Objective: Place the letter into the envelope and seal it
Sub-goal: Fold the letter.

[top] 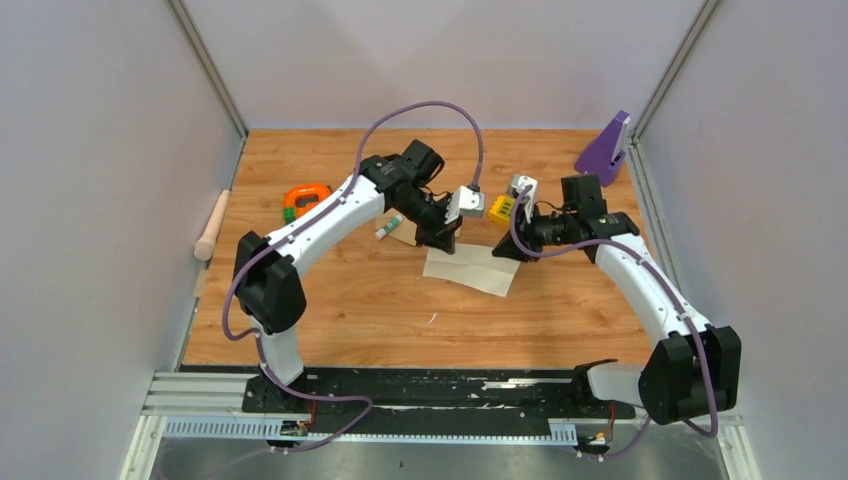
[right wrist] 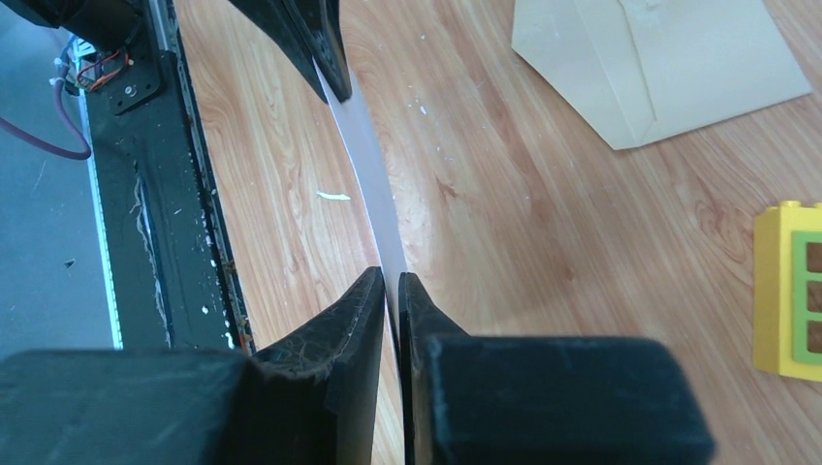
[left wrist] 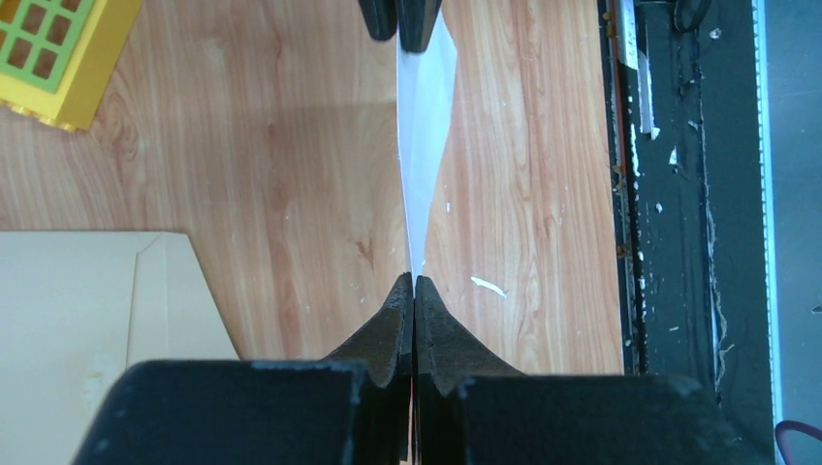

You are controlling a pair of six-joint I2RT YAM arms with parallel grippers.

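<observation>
Nothing readable here tbh. The letter (left wrist: 426,145) is edge-on, so any print on it can't be made out, and the envelope (right wrist: 669,68) just looks plain tan.

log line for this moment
left gripper: shut on letter | right gripper: jaws narrow around letter, grip unclear | envelope: flat on table, untouched

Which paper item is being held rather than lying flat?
The white letter, on edge between left gripper and right gripper; the tan envelope lies flat on the table.
</observation>
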